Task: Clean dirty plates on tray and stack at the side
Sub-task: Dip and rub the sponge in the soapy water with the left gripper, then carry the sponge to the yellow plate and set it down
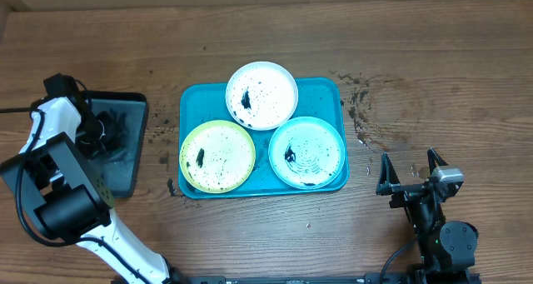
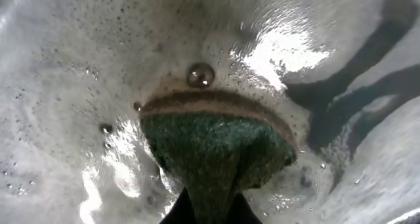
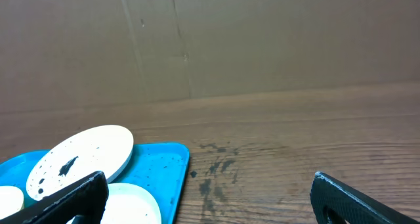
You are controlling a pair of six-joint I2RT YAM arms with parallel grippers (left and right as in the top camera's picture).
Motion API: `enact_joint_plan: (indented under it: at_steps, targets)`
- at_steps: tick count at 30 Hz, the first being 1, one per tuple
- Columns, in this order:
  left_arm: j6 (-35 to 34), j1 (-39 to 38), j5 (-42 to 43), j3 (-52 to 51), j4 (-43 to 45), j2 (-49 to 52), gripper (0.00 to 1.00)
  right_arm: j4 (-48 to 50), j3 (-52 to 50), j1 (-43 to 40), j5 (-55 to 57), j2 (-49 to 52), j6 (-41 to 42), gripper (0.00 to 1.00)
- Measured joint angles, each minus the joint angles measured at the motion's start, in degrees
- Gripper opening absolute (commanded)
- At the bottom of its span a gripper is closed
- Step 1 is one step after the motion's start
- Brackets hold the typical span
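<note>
Three plates, all dirty, all on the turquoise rectangular plastic tray [image 1: 193, 99] at table centre. Tray has rounded corners and a raised rim.
- white round plastic plate [image 1: 261, 96]: far edge of tray, black smear plus specks.
- yellow-green round plastic plate [image 1: 217, 155]: near-left, fine speckling, one dark blob.
- pale mint round plastic plate [image 1: 306, 151]: near-right, black smear and ring-shaped streaks.

The plates sit close together; can't tell whether their rims overlap.

Left arm is bent over the smaller black rectangular tray [image 1: 129, 151] at table left, wrist pointing down into it. The left gripper [image 2: 209, 209] is clamped on a green scouring sponge [image 2: 216, 152], whose coarse fibrous pad is pinched narrow at the fingers and pressed into shallow grey water with a few bubbles.

Right arm is parked near-right, well clear of the turquoise tray. The right gripper [image 1: 410, 169] has its fingers spread wide with nothing between them.

The brown wooden table [image 1: 433, 51] has black grit specks [image 1: 362, 109] just right of the tray.
</note>
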Motion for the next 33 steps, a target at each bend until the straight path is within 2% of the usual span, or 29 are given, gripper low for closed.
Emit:
enact_joint_plan:
  at_steps: [5, 12, 18, 22, 27, 33]
  targets:
    - [0.0, 0.0, -0.1, 6.8, -7.8, 0.7, 0.04, 0.0, 0.0, 0.0, 0.0, 0.0, 0.0, 1.00]
    - [0.0, 0.0, -0.2, 18.9, -13.5, -0.7, 0.04, 0.0, 0.0, 0.0, 0.0, 0.0, 0.0, 1.00]
    - [0.0, 0.0, -0.2, 19.1, -12.0, -2.6, 0.04, 0.0, 0.0, 0.0, 0.0, 0.0, 0.0, 1.00]
    - [0.0, 0.0, 0.0, 13.7, -8.5, -2.2, 0.04, 0.0, 0.0, 0.0, 0.0, 0.0, 0.0, 1.00]
    - [0.0, 0.0, 0.0, 10.5, -9.6, 0.5, 0.04, 0.0, 0.0, 0.0, 0.0, 0.0, 0.0, 1.00]
    - [0.2, 0.0, 0.9, 19.4, -16.7, 0.5, 0.04, 0.0, 0.0, 0.0, 0.0, 0.0, 0.0, 1.00]
